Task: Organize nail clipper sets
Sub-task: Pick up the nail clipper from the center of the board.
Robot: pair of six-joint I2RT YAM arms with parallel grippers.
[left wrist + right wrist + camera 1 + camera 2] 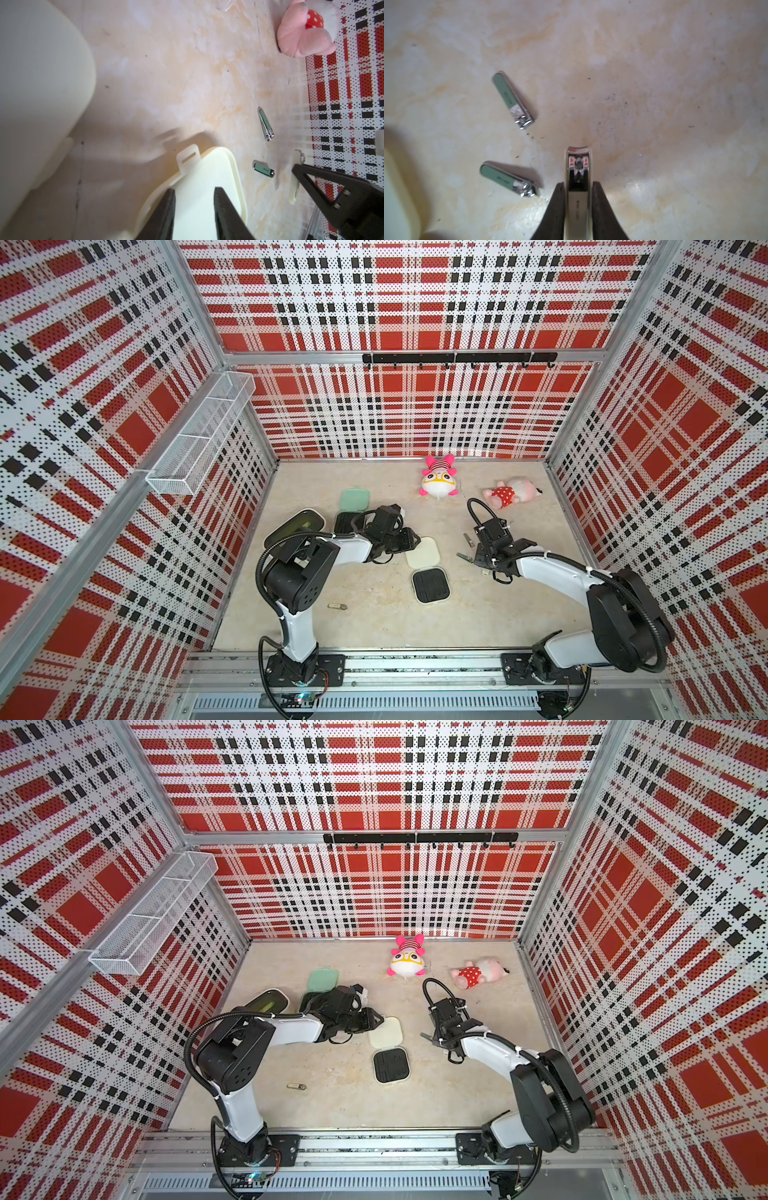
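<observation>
My right gripper is clamped on the cream-and-silver nail clipper, fingers pressing its two long sides, cutting end pointing out ahead. Whether it is clear of the table I cannot tell. A green-faced clipper and a second green-faced clipper lie loose just beside it. My left gripper hangs part-open over the cream lid, gripping nothing I can see. That case's black ribbed insert sits near. I judge the step is carrying this clipper there: lift straight, keep it level, line it up with a groove, and steer clear of my left gripper.
</observation>
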